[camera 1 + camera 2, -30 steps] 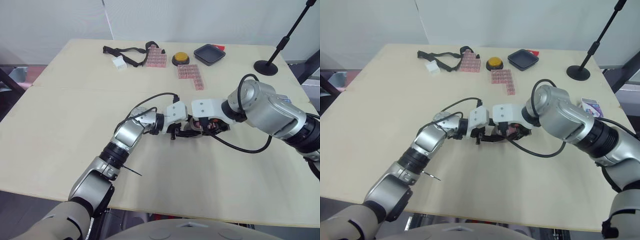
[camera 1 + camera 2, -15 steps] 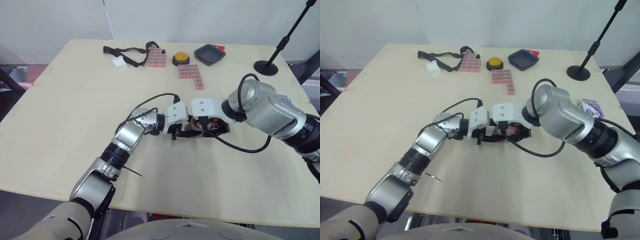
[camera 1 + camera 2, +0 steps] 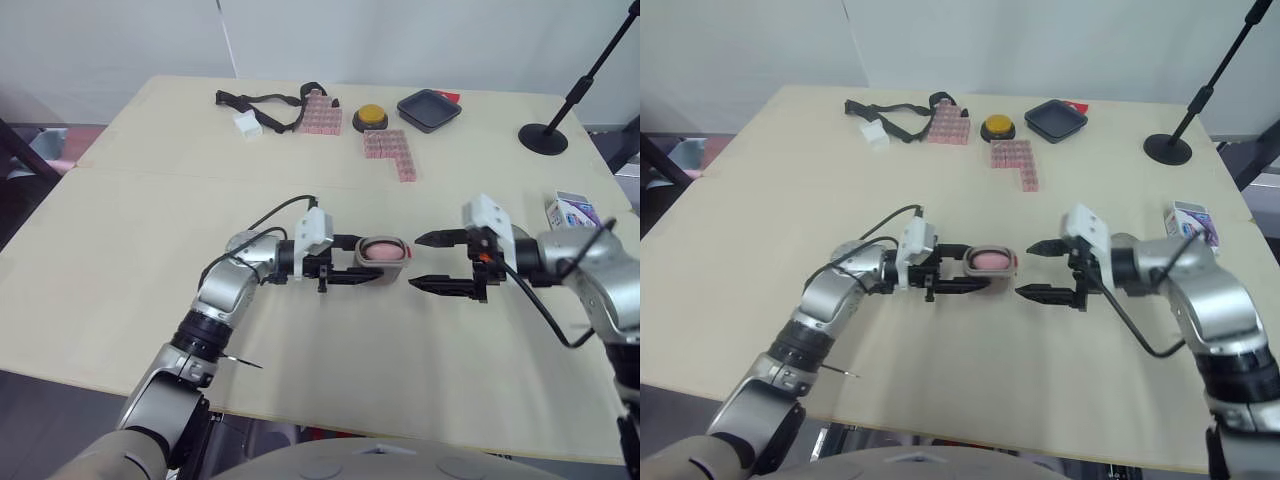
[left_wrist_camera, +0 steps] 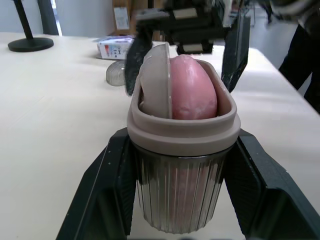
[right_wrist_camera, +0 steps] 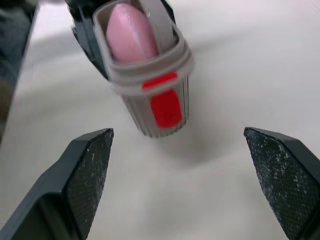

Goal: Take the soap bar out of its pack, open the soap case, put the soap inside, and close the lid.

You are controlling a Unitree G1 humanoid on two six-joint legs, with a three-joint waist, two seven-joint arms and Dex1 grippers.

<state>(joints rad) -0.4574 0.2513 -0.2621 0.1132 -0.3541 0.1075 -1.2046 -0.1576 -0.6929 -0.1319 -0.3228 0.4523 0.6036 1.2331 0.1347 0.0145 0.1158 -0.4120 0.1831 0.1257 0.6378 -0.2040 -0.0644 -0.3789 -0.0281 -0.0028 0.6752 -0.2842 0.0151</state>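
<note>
A grey ribbed soap case [image 3: 383, 251] is held upright just above the table, its open mouth showing the pink soap bar [image 4: 193, 95] inside. A pale oval piece [image 4: 155, 85] sits next to the soap in the mouth. My left gripper [image 3: 352, 263] is shut on the case, one black finger on each side. The case has a red latch [image 5: 167, 108]. My right gripper [image 3: 1027, 270] stands open a short way to the right of the case, touching nothing. The blue and white soap pack [image 3: 572, 211] lies at the table's right edge.
At the back of the table are a black strap [image 3: 262, 100] with a white block [image 3: 249, 125], two pink block trays [image 3: 320, 112] [image 3: 389, 152], a yellow button [image 3: 371, 117], a black dish [image 3: 429, 108] and a stand base [image 3: 544, 138].
My right gripper has drawn back to the right, off the case, and now stands open. The soap now shows in the case's mouth. The camera has shifted a little.
</note>
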